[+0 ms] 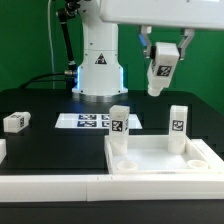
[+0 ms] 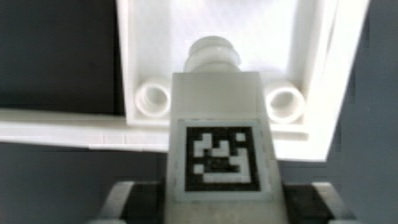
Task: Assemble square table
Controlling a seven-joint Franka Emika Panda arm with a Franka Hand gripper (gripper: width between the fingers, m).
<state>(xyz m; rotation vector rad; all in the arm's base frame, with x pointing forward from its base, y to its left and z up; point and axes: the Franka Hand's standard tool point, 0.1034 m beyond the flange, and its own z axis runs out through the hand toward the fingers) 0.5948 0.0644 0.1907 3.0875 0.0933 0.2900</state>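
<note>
Jaws clamped on a blocky white tagged leg (image 1: 160, 72) above the smooth rimmed square panel (image 1: 165, 153)

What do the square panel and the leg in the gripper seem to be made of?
The square panel: probably white plastic, fairly matte; even colour and a moulded raised rim suggest it. The leg in the gripper: likely the same smooth white plastic; its black-and-white tag looks like a printed sticker, though blur leaves that open.
</note>
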